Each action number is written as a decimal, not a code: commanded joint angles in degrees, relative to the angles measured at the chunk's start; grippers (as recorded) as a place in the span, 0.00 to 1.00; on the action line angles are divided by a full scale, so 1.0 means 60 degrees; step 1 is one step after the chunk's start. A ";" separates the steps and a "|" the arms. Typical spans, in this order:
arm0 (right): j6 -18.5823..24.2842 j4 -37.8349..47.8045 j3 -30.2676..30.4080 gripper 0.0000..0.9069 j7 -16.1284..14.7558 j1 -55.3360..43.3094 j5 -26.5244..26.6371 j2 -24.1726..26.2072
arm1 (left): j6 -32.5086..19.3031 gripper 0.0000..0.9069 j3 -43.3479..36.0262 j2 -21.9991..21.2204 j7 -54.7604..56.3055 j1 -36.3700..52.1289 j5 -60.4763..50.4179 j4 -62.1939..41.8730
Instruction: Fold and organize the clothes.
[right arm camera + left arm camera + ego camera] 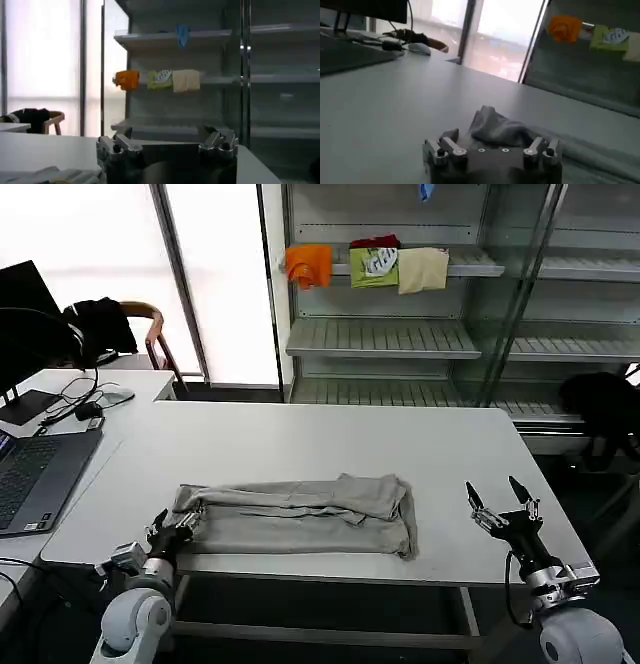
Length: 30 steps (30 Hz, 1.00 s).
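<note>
Grey shirt [300,514], folded into a long band, lies near the front edge of the white table [300,439]. Left gripper [183,526] is closing on the shirt's left end; right gripper [503,504], spread wide, hovers to the shirt's right.

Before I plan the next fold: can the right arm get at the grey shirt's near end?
Probably yes: the right gripper hovers open beside the grey shirt, with bare table between.

Strong daylight from window [215,274] at back left, blown out to white. Table [330,439] evenly lit, soft shadow under folded shirt [300,514]. Left wrist view: background soft, hazy glare. Shelves [200,80] dim beside window glare.
</note>
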State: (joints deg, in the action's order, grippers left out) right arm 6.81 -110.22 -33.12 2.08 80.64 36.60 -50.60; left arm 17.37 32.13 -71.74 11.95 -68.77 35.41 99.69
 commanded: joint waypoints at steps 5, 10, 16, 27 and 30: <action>0.0060 0.0073 0.0010 1.00 -0.0045 -0.0017 0.0041 0.0019 | -0.0282 0.01 -0.0211 -0.0185 -0.0171 -0.0001 -0.0310 -0.0443; 0.0062 0.0068 0.0045 1.00 -0.0044 -0.0071 0.0042 0.0034 | -0.0532 0.00 -0.0329 -0.0182 -0.0259 0.0024 -0.0617 -0.0386; 0.0098 0.0012 0.0049 1.00 -0.0032 -0.0067 0.0061 0.0026 | -0.0747 0.00 -0.0425 -0.0134 -0.0410 0.0016 -0.1025 -0.0241; 0.0083 -0.0049 0.0056 1.00 0.0011 -0.0191 0.0101 0.0011 | -0.0324 0.00 0.0121 0.1487 -0.0191 0.0496 -0.0113 0.0378; 0.0082 -0.0053 0.0085 1.00 0.0022 -0.0241 0.0094 -0.0016 | -0.0306 0.00 0.0571 0.2419 -0.0095 0.0613 0.0572 0.0084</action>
State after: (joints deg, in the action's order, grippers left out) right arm 7.27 -110.44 -32.66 2.17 79.37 37.18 -50.63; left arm 14.77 30.62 -69.26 10.59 -67.31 32.04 100.40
